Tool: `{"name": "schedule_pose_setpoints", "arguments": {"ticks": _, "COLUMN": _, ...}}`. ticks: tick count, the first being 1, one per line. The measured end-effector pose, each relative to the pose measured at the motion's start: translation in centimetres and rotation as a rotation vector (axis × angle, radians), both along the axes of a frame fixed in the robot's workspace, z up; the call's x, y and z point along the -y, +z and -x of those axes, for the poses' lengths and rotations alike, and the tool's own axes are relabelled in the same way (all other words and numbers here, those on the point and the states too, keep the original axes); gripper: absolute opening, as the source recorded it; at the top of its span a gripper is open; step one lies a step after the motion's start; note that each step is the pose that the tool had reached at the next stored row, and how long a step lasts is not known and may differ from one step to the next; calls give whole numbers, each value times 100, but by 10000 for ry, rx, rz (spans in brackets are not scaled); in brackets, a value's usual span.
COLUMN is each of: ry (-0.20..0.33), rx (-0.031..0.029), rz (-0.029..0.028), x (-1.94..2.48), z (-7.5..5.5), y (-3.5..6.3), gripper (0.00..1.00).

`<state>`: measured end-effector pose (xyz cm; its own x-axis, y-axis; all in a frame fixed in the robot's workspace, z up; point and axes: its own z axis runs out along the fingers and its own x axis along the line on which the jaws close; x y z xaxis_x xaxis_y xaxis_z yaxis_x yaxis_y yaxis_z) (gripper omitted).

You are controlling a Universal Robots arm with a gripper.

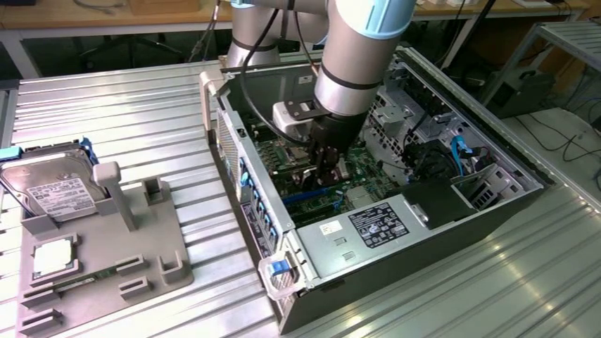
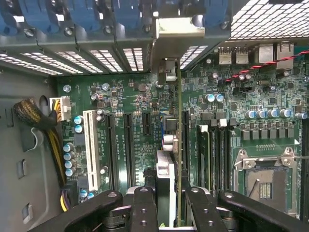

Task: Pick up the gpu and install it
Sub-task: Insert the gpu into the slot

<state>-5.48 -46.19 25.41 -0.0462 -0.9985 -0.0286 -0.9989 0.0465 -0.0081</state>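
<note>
the gripper (image 1: 327, 167) is seen lowered inside the open computer case (image 1: 376, 271), above the motherboard (image 1: 314, 201) that lines the case floor. its fingers (image 2: 145, 208) are clenched on the gpu (image 2: 165, 186), which is grasped from both flat sides and held on edge, upright to the motherboard. in the wrist view the card is seen edge-on, running between the black expansion slots (image 2: 128, 145) and the memory slots (image 2: 212, 150). its silver bracket (image 2: 176, 30) is brought up against the case's rear wall, touching or just short of the slotted openings beneath the blue latches (image 2: 48, 14). whether the card's lower edge is seated in a slot cannot be told. the empty processor socket (image 2: 263, 176) is seen deeper inside the case, beyond the memory slots, and a white slot (image 2: 90, 150) lies on the card's other side. a labelled power supply (image 1: 376, 225) is fitted at the case's near end. outside the case, on the exterior view's left, a grey fixture tray (image 1: 141, 260) is set on the ribbed metal table (image 1: 122, 113), well apart from the case; a hard drive (image 1: 56, 190) and a memory stick (image 1: 77, 283) are kept in it.
</note>
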Motion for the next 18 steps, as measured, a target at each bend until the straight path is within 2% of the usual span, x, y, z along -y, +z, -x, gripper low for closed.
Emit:
{"name": "schedule_pose_setpoints", "arguments": {"ticks": 3, "ry": -1, "rx": -1, "rz": 2, "x": 1, "z": 21, "y": -33, "gripper": 28}}
{"name": "schedule_pose_setpoints", "arguments": {"ticks": 18, "ry": -1, "rx": 0, "rz": 1, "x": 0, "z": 55, "y": -47, "gripper": 28}}
